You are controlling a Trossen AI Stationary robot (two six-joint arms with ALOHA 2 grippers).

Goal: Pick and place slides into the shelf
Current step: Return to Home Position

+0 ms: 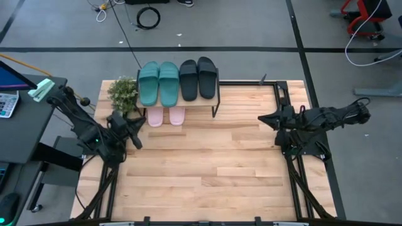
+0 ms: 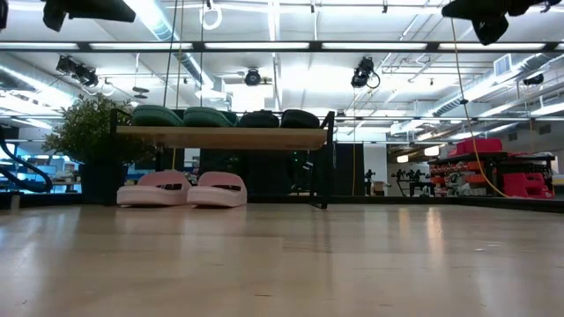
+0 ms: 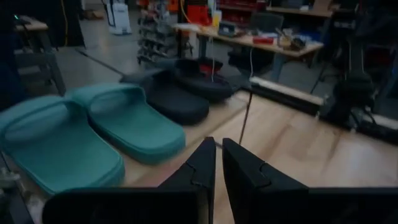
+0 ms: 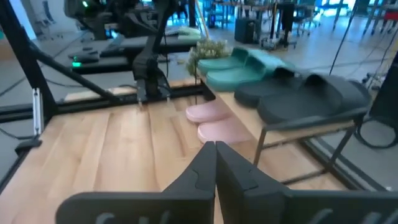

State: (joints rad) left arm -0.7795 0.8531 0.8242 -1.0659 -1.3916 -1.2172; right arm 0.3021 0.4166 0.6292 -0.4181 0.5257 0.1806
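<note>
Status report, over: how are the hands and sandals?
Left hand shut, empty, near shelf. Right hand shut, empty, table's right side. Teal slides, black slides atop shelf; pink slides beneath. Nothing in the way.

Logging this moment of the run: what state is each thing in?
shelf: upright.
teal slides: side by side on the shelf's top board.
black slides: on the top board, beside the teal pair.
pink slides: on the table, under the shelf.
left gripper: shut, empty.
right gripper: shut, empty.
</note>
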